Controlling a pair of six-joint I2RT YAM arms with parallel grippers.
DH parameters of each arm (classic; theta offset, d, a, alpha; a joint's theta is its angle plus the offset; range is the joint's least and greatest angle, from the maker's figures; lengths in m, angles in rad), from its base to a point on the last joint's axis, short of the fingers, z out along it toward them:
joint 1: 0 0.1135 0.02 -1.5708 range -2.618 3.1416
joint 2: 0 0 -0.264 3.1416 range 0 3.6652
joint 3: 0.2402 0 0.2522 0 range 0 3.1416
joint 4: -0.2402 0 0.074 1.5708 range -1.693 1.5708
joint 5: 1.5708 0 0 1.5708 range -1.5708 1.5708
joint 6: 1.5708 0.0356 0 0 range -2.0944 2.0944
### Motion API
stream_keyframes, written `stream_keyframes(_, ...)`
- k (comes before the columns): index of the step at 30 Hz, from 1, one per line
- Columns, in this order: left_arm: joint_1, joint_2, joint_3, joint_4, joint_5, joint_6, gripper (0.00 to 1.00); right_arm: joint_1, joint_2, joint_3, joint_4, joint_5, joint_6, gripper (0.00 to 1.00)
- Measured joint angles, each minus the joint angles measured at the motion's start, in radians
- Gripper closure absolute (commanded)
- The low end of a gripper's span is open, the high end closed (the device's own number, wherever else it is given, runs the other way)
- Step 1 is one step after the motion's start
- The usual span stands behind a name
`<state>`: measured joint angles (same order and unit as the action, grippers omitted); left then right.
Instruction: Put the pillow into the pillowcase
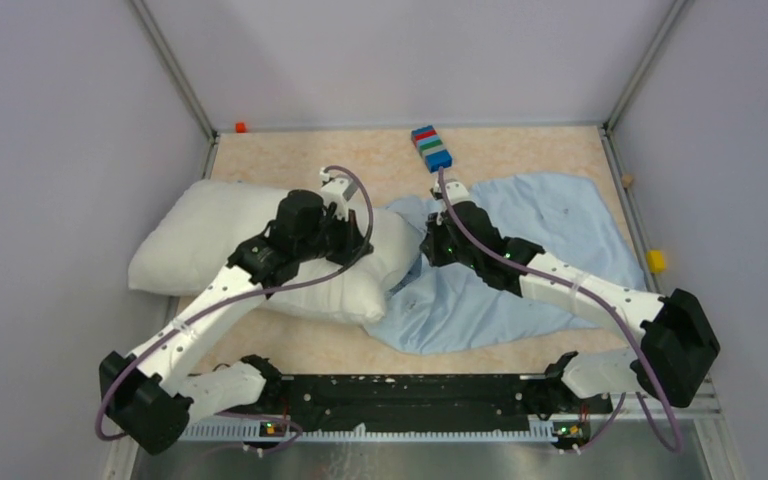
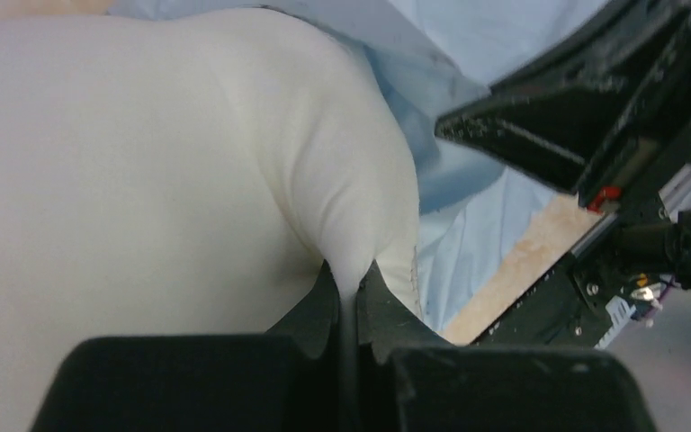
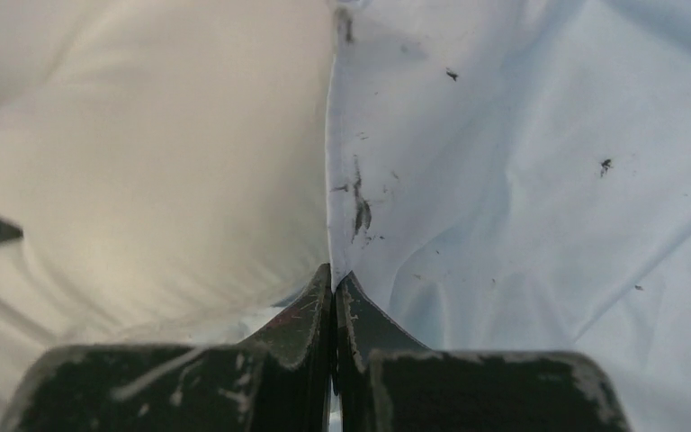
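Off-white fabric marks the pillow (image 1: 210,245), which lies on the table (image 1: 290,150) toward 9 o'clock in the overhead view. The light-blue pillowcase (image 1: 560,220) spreads wrinkled toward 3 o'clock, its 9 o'clock edge touching the pillow's 3 o'clock end near the centre. Left gripper (image 2: 349,301): jaws closed to a slit, pinching a raised fold of the pillow at that end. Right gripper (image 3: 334,286): jaws pressed together on the pillowcase hem, where blue cloth meets the pillow; dark smudges mark the hem. A stack of coloured blocks (image 1: 431,147) rests at 12 o'clock, near the pillowcase. A small yellow object (image 1: 656,261) sits at the 3 o'clock table edge.
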<state>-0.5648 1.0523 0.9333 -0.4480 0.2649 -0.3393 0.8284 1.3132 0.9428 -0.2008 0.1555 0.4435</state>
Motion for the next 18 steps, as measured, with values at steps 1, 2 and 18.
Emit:
stream_keyframes(1,0.0,0.024,0.021,0.008,-0.014,-0.003,1.0,0.0,-0.01,-0.008,0.002,-0.005,-0.007,1.0)
stream_keyframes(2,0.0,0.049,0.043,0.023,-0.032,-0.007,1.0,0.0,-0.017,-0.017,0.003,-0.011,-0.015,1.0)
stream_keyframes(18,-0.011,0.305,-0.002,0.466,-0.177,-0.046,1.0,-0.002,-0.02,-0.023,0.005,-0.13,-0.071,1.0)
